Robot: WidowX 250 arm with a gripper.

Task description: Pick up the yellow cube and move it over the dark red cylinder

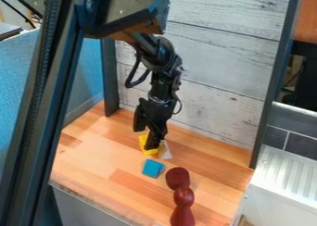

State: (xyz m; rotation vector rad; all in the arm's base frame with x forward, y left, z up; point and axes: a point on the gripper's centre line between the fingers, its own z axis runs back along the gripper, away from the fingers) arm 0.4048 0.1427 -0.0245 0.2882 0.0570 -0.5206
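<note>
One glossy dark red turned piece [184,197], with rounded bulges, lies nearest, toward the near right corner of the wooden table [86,160]; it looks stiff, fairly heavy and inclined to roll, so its narrow neck would seem the surest place to take hold. Beyond its rounded far end, a little to the left, sits a small blue block [152,168]. Farther back, inward from the table's far edge, the yellow block [144,142] is partly hidden beneath the black gripper [145,140], with a small white piece [165,151] just to its right. The pincer is spread, its tips apart at the yellow block; whether either touches it, I cannot tell. That block looks light and stiff, perhaps slightly slippery, and best gripped low across opposite sides. Behind everything, pale boards [217,72] rise along the far edge.
</note>
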